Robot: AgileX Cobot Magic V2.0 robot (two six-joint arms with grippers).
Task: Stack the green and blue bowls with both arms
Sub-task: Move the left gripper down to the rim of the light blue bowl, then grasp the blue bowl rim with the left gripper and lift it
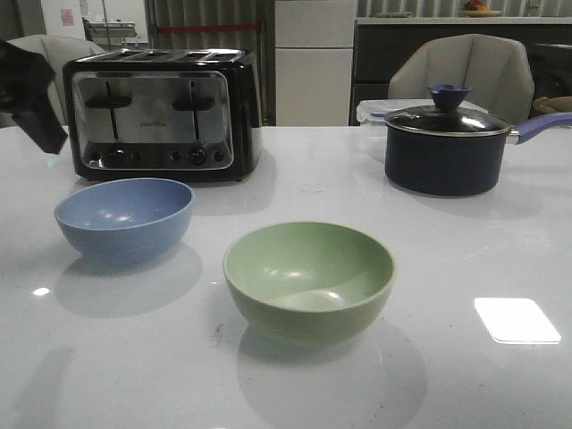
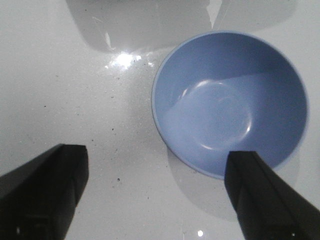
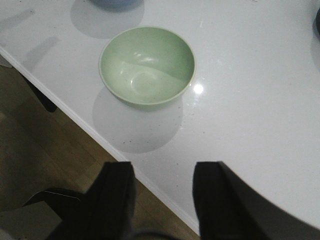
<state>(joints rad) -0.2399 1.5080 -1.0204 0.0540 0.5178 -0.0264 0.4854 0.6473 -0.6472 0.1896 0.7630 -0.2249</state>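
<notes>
Left gripper [image 2: 155, 195] jaws spread, empty, above white table [image 1: 465, 268] beside blue bowl [image 1: 124, 217]; right gripper [image 3: 162, 200] parted, empty, at table edge; green bowl [image 1: 309, 279] at blue bowl's 4 o'clock, apart; toaster [image 1: 164, 112] behind; saucepan [image 1: 447, 147] far right

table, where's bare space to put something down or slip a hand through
Bare table lies right of the green bowl, in front of the saucepan. The gap between the green bowl and blue bowl is passable. The back left is crowded: the toaster sits close behind the blue bowl.

Matt, smooth blue bowl [image 1: 124, 217] and green bowl [image 1: 309, 280]; glossy white table [image 1: 465, 268]; chrome-faced toaster [image 1: 161, 112]
</notes>
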